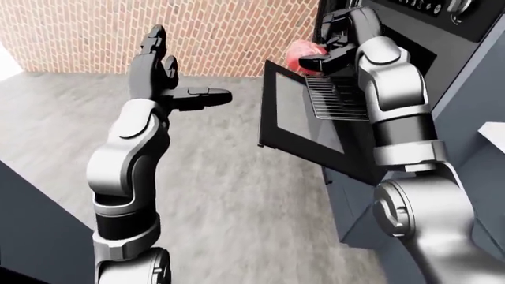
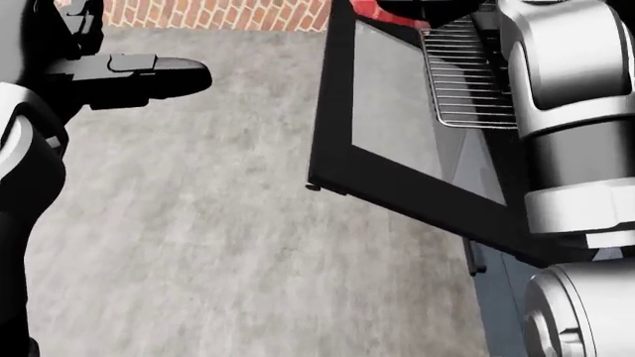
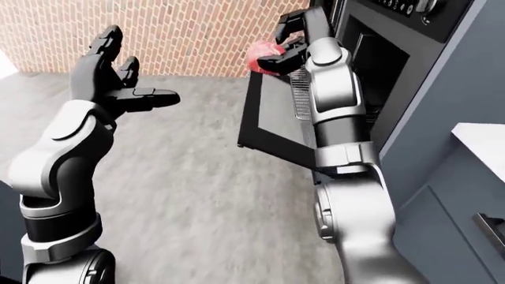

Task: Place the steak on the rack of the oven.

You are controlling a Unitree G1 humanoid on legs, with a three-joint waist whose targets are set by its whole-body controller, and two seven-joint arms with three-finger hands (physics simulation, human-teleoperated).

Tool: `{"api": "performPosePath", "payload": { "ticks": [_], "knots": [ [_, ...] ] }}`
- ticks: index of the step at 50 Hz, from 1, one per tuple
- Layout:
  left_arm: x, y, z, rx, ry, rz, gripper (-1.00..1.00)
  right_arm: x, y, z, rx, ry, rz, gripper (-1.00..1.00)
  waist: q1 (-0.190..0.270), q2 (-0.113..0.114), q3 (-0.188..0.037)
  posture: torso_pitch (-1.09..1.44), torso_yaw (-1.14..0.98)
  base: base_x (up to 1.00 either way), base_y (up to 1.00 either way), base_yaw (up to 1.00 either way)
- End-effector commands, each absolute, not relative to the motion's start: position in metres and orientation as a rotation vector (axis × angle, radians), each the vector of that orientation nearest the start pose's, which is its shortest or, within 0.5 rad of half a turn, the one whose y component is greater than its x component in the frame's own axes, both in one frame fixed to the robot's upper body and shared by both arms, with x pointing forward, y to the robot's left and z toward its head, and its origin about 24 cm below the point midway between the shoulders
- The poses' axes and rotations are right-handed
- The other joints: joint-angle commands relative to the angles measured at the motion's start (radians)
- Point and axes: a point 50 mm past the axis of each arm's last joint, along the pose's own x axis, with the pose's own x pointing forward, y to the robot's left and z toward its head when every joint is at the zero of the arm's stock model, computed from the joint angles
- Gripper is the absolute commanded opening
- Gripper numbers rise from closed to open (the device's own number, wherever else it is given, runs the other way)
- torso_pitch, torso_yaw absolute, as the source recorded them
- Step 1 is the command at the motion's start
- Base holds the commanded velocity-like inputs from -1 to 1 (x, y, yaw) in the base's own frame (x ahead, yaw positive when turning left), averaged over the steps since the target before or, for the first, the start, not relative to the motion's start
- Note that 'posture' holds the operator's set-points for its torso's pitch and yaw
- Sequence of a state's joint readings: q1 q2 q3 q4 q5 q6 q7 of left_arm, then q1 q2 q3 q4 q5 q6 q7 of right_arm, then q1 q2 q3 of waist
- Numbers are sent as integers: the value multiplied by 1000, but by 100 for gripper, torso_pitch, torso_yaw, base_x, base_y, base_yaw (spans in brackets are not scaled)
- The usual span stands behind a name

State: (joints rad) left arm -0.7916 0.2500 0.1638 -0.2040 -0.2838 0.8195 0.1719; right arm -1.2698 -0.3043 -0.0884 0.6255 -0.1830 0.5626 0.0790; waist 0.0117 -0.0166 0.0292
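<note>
Gripping the red raw steak [image 1: 301, 55], my right hand [image 1: 331, 50] sits above the pulled-out wire oven rack [image 1: 335, 98] (black glass door [image 1: 304, 127] lowered); left hand [image 1: 161, 77] unclenched, empty.

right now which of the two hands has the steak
The right hand, raised over the oven rack, grips the red steak. The left hand is spread open and empty, away over the floor.
</note>
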Motion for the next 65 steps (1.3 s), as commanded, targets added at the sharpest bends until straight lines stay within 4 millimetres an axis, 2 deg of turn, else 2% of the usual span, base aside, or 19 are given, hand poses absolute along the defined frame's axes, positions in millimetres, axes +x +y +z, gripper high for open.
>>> {"api": "performPosePath", "payload": {
  "ticks": [1,2,6,12,16,17,19,25,29,30,31,34,39,42,51,55,56,57,65],
  "knots": [
    [328,160,270,-41,-256,7,100,401,-164,322,-354,-191,-96,-100,-5,-8,-25,0,0,8,-6,0],
    [328,160,270,-41,-255,7,100,401,-164,323,-353,-191,-96,-100,-3,-44,-35,0,0,10,-6,0],
    [328,160,270,-42,-255,7,100,401,-165,323,-353,-191,-98,-100,-7,-26,-24,0,0,9,-6,0],
    [328,160,271,-44,-256,8,100,402,-164,322,-354,-190,-97,-100,-9,33,-12,0,0,9,-6,0],
    [329,160,271,-44,-255,8,100,401,-164,325,-355,-192,-99,-100,-21,121,-24,0,0,9,-6,0],
    [329,161,270,-44,-254,8,100,401,-164,326,-356,-192,-99,-100,-14,80,-22,0,0,10,-6,0],
    [329,161,270,-44,-253,7,100,401,-165,326,-358,-193,-100,-100,-18,93,-27,0,0,9,-7,0],
    [328,160,270,-45,-254,7,100,401,-165,326,-357,-191,-100,-100,-10,38,-25,0,0,9,-6,0],
    [328,160,270,-45,-254,6,100,400,-165,327,-357,-191,-101,-100,-3,-72,-39,0,0,9,-6,0],
    [329,160,270,-45,-254,7,100,401,-165,326,-356,-190,-101,-100,-8,-17,-25,0,0,9,-9,0],
    [328,161,270,-45,-254,7,100,401,-165,326,-355,-190,-101,-100,-4,-37,-25,0,0,9,-9,0],
    [328,161,270,-46,-254,7,100,402,-165,323,-354,-188,-102,-100,-7,-13,-30,0,0,10,-10,0],
    [330,162,270,-49,-255,7,100,403,-163,319,-359,-183,-93,-100,-12,50,-12,0,0,9,-10,0],
    [330,162,271,-48,-257,8,100,402,-163,321,-360,-184,-93,-100,-29,110,-34,0,0,9,-10,0],
    [329,162,270,-49,-257,9,100,403,-163,319,-360,-181,-90,-100,-10,38,-26,0,0,9,-10,0],
    [329,162,271,-49,-258,9,100,403,-163,320,-360,-182,-93,-100,-4,-74,-41,0,0,9,-10,0],
    [329,162,271,-49,-258,8,100,403,-163,321,-361,-182,-93,-100,-8,-17,-25,0,0,9,-9,0],
    [329,162,271,-49,-257,8,100,403,-163,322,-362,-183,-92,-100,-4,-40,-27,0,0,9,-11,0],
    [329,162,271,-51,-257,8,100,403,-164,324,-365,-183,-94,-100,-10,42,-13,0,0,9,-10,0]
  ]
}}
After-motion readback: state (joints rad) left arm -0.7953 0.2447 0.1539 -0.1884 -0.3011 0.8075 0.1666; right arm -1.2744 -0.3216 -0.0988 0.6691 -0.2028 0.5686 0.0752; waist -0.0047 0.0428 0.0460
